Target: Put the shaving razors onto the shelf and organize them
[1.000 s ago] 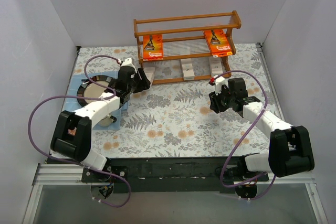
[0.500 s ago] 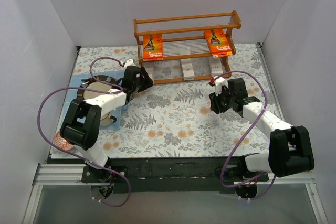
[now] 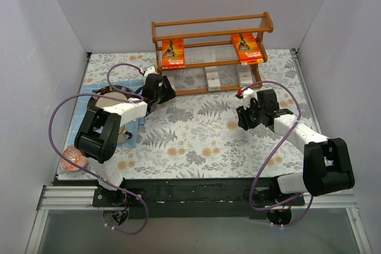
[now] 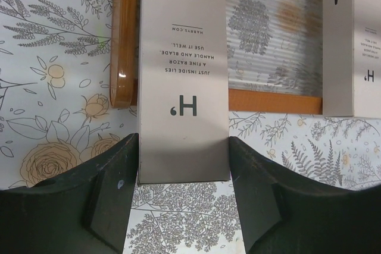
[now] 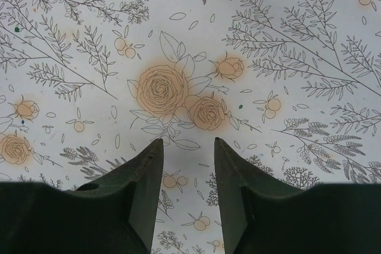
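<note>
The wooden shelf (image 3: 211,28) stands at the back of the table. Two orange razor packs (image 3: 173,53) (image 3: 247,48) lean on its upper tier. Two white razor boxes (image 3: 211,78) (image 3: 244,75) lie on the lower tier. A third white box (image 4: 183,57) lies at the lower tier's left end, its near end sticking out over the front rail. My left gripper (image 4: 183,140) (image 3: 165,89) is shut on that near end, a finger against each side. My right gripper (image 5: 188,142) (image 3: 243,115) hangs open over the flowered cloth, nothing between its fingers.
A dark-rimmed plate (image 3: 110,100) sits on a blue mat at the left, partly under my left arm. A pink mesh ball (image 3: 72,157) lies at the front left corner. White walls close in the table on three sides.
My left arm's rear links have swung in and folded up, uncovering the pink ball; its gripper edged slightly right along the shelf front. The right arm has barely moved.
</note>
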Robot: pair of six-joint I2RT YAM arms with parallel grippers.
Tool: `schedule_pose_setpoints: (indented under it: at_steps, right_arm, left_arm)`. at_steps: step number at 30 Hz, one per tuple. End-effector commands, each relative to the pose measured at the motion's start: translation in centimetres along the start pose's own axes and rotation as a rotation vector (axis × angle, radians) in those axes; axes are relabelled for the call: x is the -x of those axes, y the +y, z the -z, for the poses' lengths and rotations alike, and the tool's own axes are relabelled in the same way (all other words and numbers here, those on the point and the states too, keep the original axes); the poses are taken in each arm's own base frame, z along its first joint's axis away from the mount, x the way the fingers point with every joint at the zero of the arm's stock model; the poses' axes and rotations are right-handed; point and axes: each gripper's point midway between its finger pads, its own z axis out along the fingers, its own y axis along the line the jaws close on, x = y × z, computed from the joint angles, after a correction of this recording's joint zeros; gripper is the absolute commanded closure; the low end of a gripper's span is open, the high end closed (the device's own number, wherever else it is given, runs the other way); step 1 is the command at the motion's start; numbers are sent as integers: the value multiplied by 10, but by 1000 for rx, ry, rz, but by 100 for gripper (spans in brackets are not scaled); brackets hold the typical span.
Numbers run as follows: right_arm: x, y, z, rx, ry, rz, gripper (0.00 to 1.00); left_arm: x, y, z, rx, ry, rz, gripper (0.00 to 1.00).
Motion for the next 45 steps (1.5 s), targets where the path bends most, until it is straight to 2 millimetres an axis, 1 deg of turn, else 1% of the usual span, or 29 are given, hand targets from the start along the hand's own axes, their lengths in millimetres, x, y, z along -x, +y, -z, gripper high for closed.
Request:
schedule_pose_setpoints:
  at_steps: [1,4,6,10,15,16,17,18,19,21,22,23,25,26,27,29,31,32,33,35,37,38,40,41,42,43,44,45]
  right_arm:
    - [19,-7,-1,-12,-51,17,53]
    - [21,-6,-1,-10,-55,14,53]
    - [20,-6,-2,-6,-53,11,53]
    - [22,-7,-3,-8,-55,12,53]
    - [21,-7,-3,-12,-57,16,53]
    - [21,-7,-2,-13,-60,16,53]
    - [19,-6,-2,-12,-59,15,53]
    - [17,-6,-2,-12,-57,15,53]
    - [16,-6,-2,-12,-57,15,53]
    - [14,-5,-2,-12,-57,15,52]
    - [14,-5,-2,-14,-58,15,52]
    - [14,-5,-1,-12,-59,15,52]
    - [15,-5,-1,-13,-63,17,52]
    - [15,-5,-1,-12,-62,16,52]
    - [16,-4,-1,-10,-62,16,52]
    - [21,-6,0,-13,-71,19,52]
    - [26,-7,1,-17,-78,25,52]
    - [26,-7,2,-17,-79,27,52]
    - [28,-8,2,-19,-81,31,52]
    - [30,-9,3,-22,-86,33,52]
    - [31,-9,4,-25,-88,35,52]
    - [31,-9,5,-25,-90,36,52]
    - [29,-8,5,-24,-85,37,52]
    - [29,-8,6,-26,-86,36,52]
    - [27,-8,6,-27,-83,37,52]
    - [26,-8,6,-26,-82,36,52]
    - [26,-7,7,-27,-83,37,52]
    - [25,-7,6,-24,-81,36,52]
  left_arm:
    - [25,10,-1,89,-77,-11,100]
    - [29,9,2,88,-89,-34,100]
    - [28,9,3,87,-89,-65,100]
    - [23,15,2,103,-84,-101,100]
    - [19,15,1,104,-77,-113,100]
    - [20,15,0,103,-79,-113,98]
    - [19,15,0,107,-76,-114,94]
    - [20,15,0,106,-77,-116,86]
    - [21,13,0,105,-80,-116,81]
    - [22,15,1,113,-78,-124,73]
    - [23,14,3,112,-78,-134,66]
    - [22,14,4,116,-72,-137,63]
    - [23,13,7,121,-58,-129,52]
    - [22,12,9,117,-48,-127,48]
    - [23,8,11,104,-44,-124,45]
    - [26,7,14,102,-47,-121,39]
    - [27,7,17,100,-50,-130,37]
    - [28,7,18,100,-52,-131,37]
    - [29,8,19,104,-57,-139,33]
    - [29,12,23,112,-61,-150,29]
    - [25,15,27,113,-52,-159,28]
    - [26,13,33,105,-48,-158,28]
    - [22,13,40,91,-31,-150,32]
    - [13,16,46,83,-2,-145,34]
    - [14,12,55,60,-3,-134,36]
    - [10,10,60,39,12,-120,46]
    - [-3,15,64,36,42,-115,54]
    - [-8,7,71,-14,63,-102,69]
